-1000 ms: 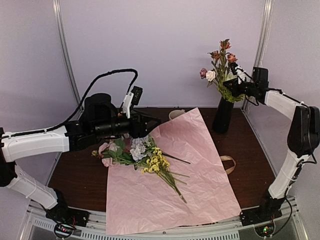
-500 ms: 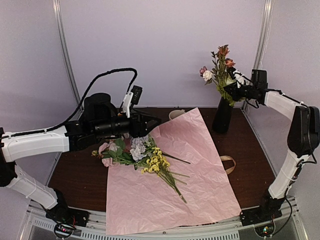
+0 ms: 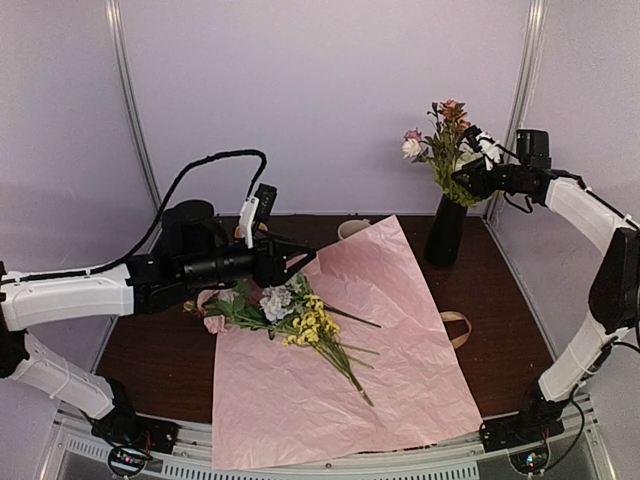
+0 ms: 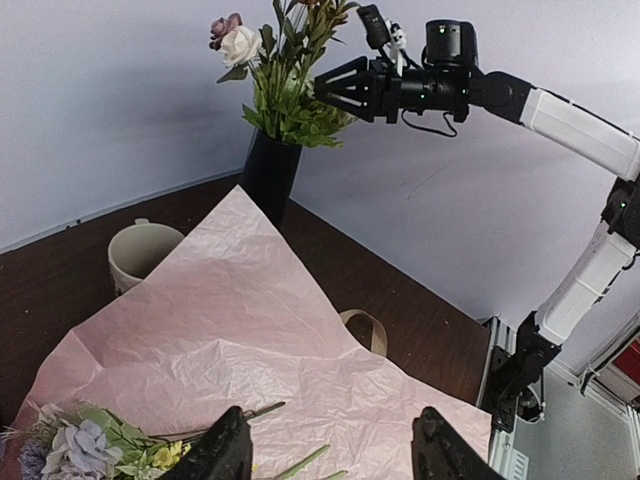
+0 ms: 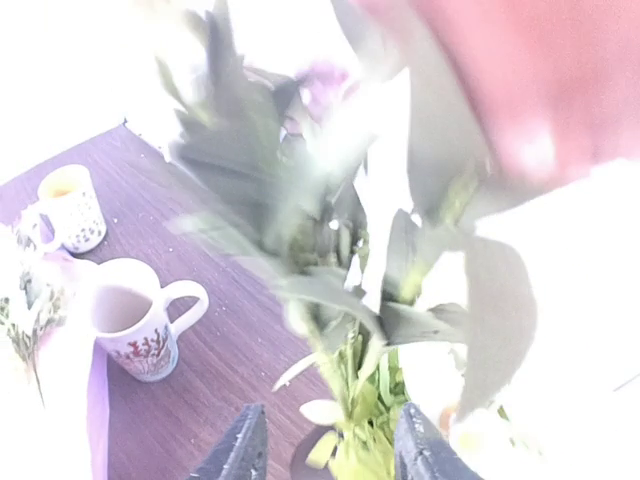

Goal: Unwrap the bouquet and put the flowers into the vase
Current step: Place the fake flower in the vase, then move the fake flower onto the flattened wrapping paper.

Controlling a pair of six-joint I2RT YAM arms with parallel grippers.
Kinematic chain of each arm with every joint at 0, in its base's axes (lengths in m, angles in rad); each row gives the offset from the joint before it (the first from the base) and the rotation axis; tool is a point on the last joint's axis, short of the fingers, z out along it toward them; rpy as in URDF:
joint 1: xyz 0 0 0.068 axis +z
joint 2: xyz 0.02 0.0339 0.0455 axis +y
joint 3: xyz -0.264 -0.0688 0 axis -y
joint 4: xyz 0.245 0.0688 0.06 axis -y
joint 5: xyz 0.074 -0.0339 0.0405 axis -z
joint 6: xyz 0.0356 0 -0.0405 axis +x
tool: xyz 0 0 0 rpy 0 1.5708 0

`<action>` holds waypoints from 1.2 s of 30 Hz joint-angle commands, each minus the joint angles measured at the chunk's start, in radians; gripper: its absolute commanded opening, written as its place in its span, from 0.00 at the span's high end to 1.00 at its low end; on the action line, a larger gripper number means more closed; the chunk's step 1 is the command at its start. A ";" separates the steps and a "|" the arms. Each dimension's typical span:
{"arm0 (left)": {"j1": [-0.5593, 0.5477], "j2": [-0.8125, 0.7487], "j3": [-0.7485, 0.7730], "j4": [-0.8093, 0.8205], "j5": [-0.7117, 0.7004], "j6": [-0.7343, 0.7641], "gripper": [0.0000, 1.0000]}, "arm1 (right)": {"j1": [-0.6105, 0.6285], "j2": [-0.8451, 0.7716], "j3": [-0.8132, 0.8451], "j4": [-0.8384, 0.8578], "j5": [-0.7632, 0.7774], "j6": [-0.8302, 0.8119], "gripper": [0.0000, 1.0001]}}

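The black vase [image 3: 446, 230] stands at the back right and holds several flowers [image 3: 438, 150]. My right gripper [image 3: 466, 180] is at their leafy stems just above the rim, jaws open; in the right wrist view the green stems [image 5: 372, 415] rise between its spread fingers [image 5: 243, 447] without being pinched. More flowers [image 3: 290, 312] lie on the spread pink paper [image 3: 350, 380]. My left gripper [image 3: 300, 256] hovers open just behind them with nothing between its jaws. The left wrist view shows the vase [image 4: 268, 175] and the right gripper [image 4: 335, 90] ahead.
A beige ribbon [image 3: 456, 328] lies on the dark table right of the paper. A cream mug [image 3: 352, 229] stands behind the paper's back corner; the right wrist view shows two mugs [image 5: 140, 320] [image 5: 72, 210]. Frame posts and walls close the back.
My right gripper has opened and let go of the stems; the flowers have sunk lower into the vase. The left arm has dropped slightly over the loose flowers.
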 commanded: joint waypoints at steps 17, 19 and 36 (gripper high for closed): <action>-0.003 -0.101 -0.172 0.037 -0.125 -0.031 0.43 | 0.008 -0.444 -0.278 -0.445 -0.031 -0.140 0.47; -0.002 -0.097 -0.193 0.013 -0.131 -0.047 0.44 | 0.039 -0.468 -0.335 -0.481 -0.060 -0.155 0.50; -0.003 -0.099 -0.273 -0.179 -0.421 -0.256 0.48 | 0.718 -0.007 -0.313 -0.410 0.194 -0.117 0.67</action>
